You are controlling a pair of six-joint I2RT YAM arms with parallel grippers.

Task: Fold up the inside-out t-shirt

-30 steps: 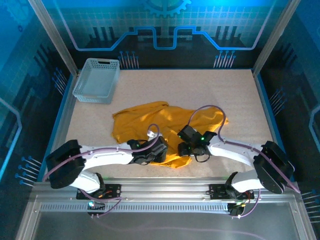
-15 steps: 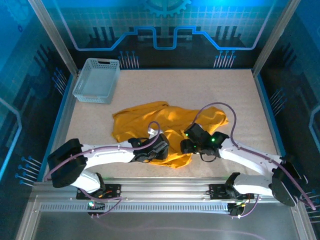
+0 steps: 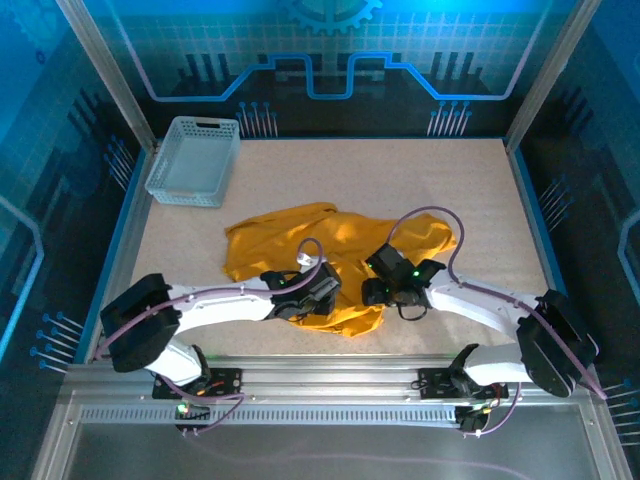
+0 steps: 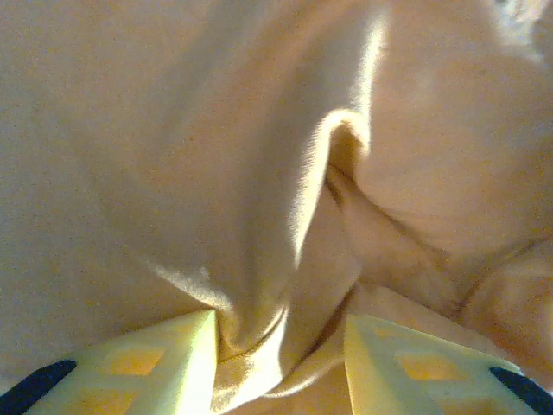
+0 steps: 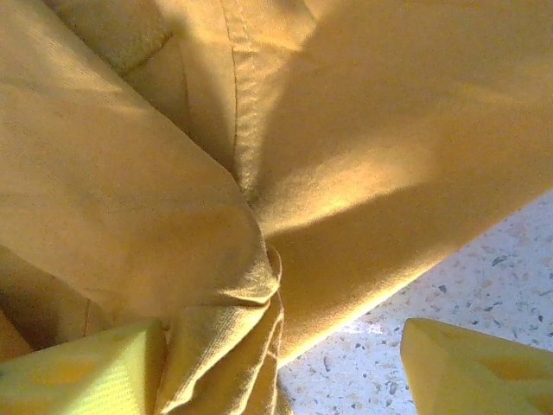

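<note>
Top view: sharp, even light, blue tint at the edges, soft shadows on the table (image 3: 480,200). Wrist views: close and blurry, warm light streaking the t-shirt (image 4: 259,173) folds, glare at the left one's upper right.

We are observing the inside-out t-shirt (image 3: 340,235), a mustard-yellow soft cloth garment, lying crumpled and unfolded on the speckled table (image 3: 480,190), around the middle and toward the near edge. It is spreading wider than deep, with one lobe reaching out to the right. In the top view it is showing plain fabric throughout. In the wrist views the cloth is bunching into raised folds, and a stitched seam (image 5: 244,104) is running down between two of them.
</note>
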